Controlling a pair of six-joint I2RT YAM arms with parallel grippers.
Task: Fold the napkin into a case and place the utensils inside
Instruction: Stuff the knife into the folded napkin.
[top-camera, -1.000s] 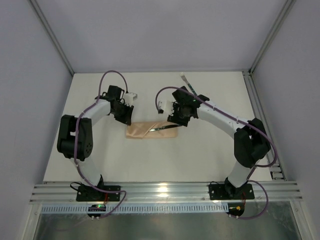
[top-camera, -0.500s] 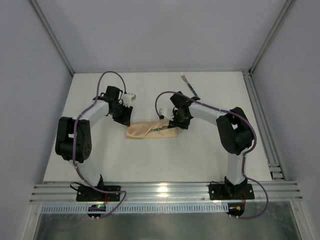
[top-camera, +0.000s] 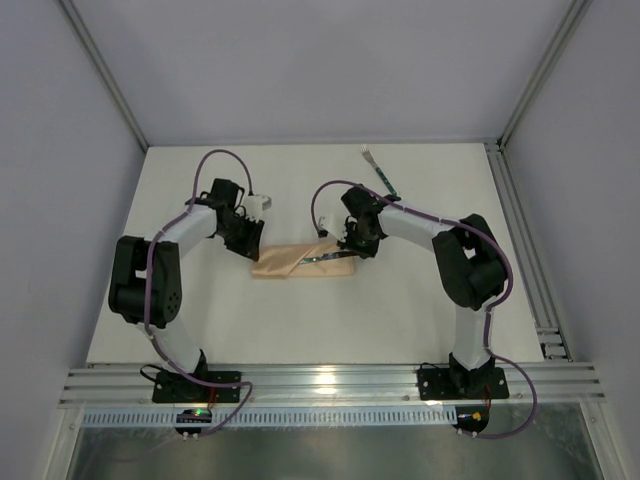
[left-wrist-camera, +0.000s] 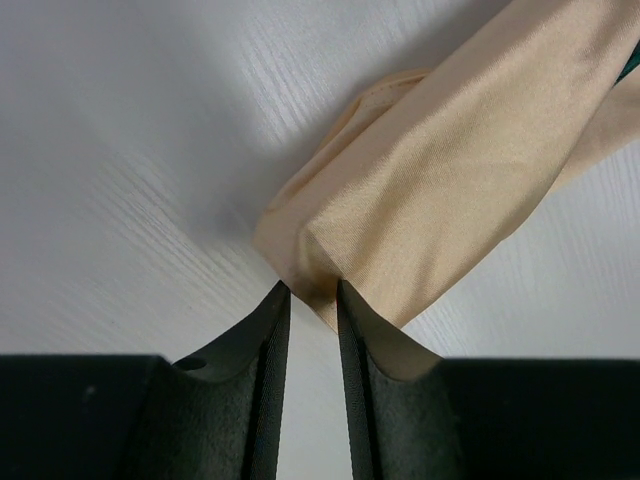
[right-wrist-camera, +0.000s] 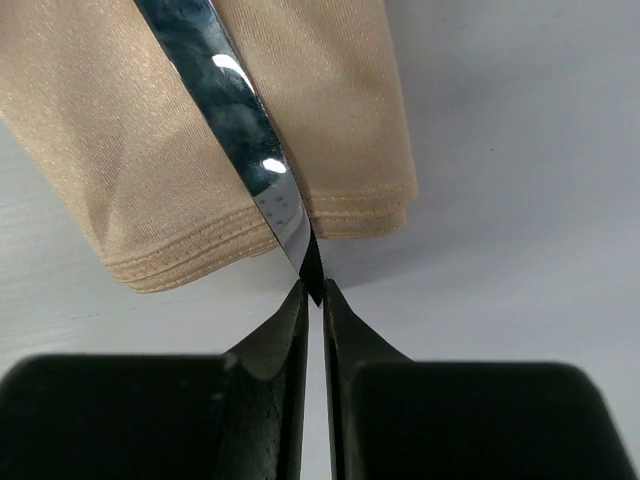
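The white, faintly grained worktop (top-camera: 200, 320) has much free room toward 6 o'clock and toward both side edges. One case (top-camera: 295, 264) lies near its middle as a narrow band from 9 to 3 o'clock. It is of soft peach-tan cloth with a fine weave, a stitched hem at its 3 o'clock end and a diagonal fold. Two utensils are visible. One utensil (right-wrist-camera: 235, 120), flat and shiny silver, lies on the case. The right end effector (right-wrist-camera: 312, 295) is nearly closed and pinches its thin tip just past the hem. The second utensil (top-camera: 380, 172) has a dark green handle and a pale end. It lies well apart at 1 o'clock, near the far edge. The left end effector (left-wrist-camera: 312, 295) has its jaws narrow and is at the pointed corner of the case at the 9 o'clock end.
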